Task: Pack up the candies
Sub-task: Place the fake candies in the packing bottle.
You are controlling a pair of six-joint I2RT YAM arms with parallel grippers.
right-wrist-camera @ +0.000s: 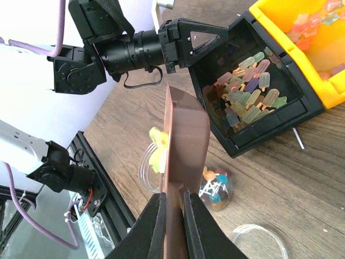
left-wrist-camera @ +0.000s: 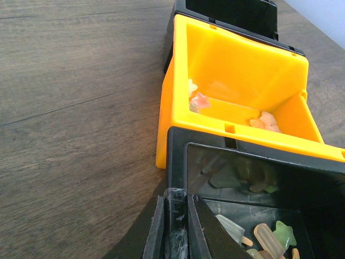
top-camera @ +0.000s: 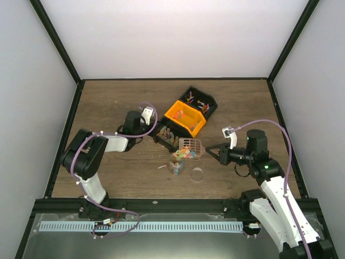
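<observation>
Right hand (right-wrist-camera: 173, 200), scoop (right-wrist-camera: 186, 140); lid (right-wrist-camera: 259, 240) beside cup (right-wrist-camera: 216, 190)

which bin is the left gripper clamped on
The near black bin, full of popsicle-shaped sweets: the left gripper pinches its corner. The orange bin and far black bin are ungripped.

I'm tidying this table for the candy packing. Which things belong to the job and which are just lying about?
Job: candies, scoop, cup, lid, near black bin, orange bin, far black bin.
Lying about: only one loose candy beside the cup and a white stick beside the near black bin.
</observation>
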